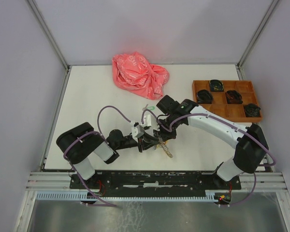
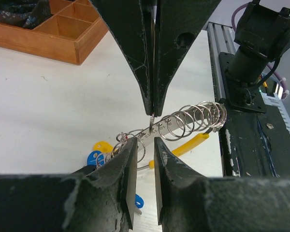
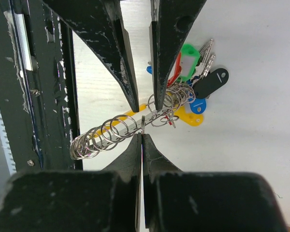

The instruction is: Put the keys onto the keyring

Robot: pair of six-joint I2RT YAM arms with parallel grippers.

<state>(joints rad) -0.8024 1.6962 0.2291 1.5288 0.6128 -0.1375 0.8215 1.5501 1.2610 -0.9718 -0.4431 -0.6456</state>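
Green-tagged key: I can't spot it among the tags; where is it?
Right wrist view, upper right: the green-tagged key lies in the key pile, beside the black tag, just beyond the left fingers.

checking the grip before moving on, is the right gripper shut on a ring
Yes, the right gripper has its jaws pressed together, with a thin metal ring pinched at the tips.

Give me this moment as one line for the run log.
left gripper: closing on row of linked silver metal rings | right gripper: shut on one thin silver ring
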